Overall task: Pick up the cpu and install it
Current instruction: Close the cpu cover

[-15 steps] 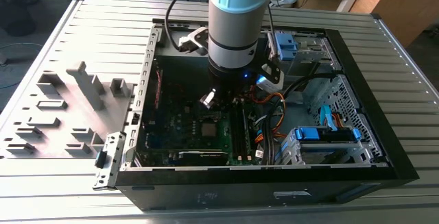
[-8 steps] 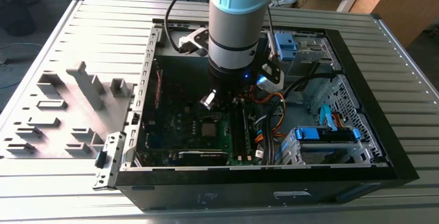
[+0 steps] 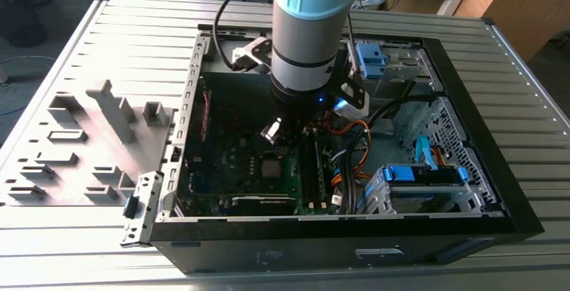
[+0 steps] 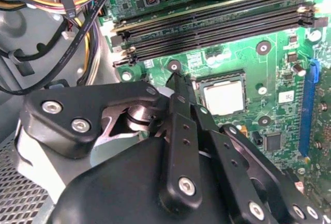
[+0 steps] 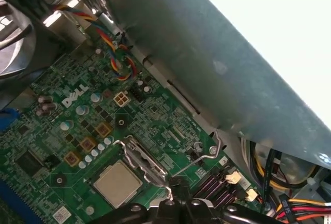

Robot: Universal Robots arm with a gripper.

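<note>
Well, we see the arm (image 3: 308, 31) standing near vertical over the open case (image 3: 338, 237), wrist down inside it, w/ the gripper (image 3: 271, 133) low over the board (image 4: 248, 58). In the second wrist view the fingers (image 4: 181, 125) look pressed together w/ nothing btwn them, so we call it clenched and empty. It sits just beside one corner of the socket (image 4: 198, 100), near the lever (image 5: 199, 159); we can't tell if it touches.

The cpu (image 4: 223, 97) lies flat in the socket, pale metal top up, apart from the gripper. It's square, so no long axis. Its edges run approx parallel w/ the memory sticks (image 4: 217, 19) nearby. In the first wrist view the socket's metal frame (image 5: 145, 157) looks raised along one edge of the chip, not shut over it.

The case is black, open face up, on a pale slatted metal table (image 3: 133, 37). Cables (image 3: 340, 177) run beside the board, and blue-tabbed drive bays (image 3: 418, 174) sit toward the exterior view's right. Grey fixture blocks (image 3: 111, 114) stand on the table at the exterior view's left. Beyond the table we make out wooden furniture (image 3: 525, 4).
</note>
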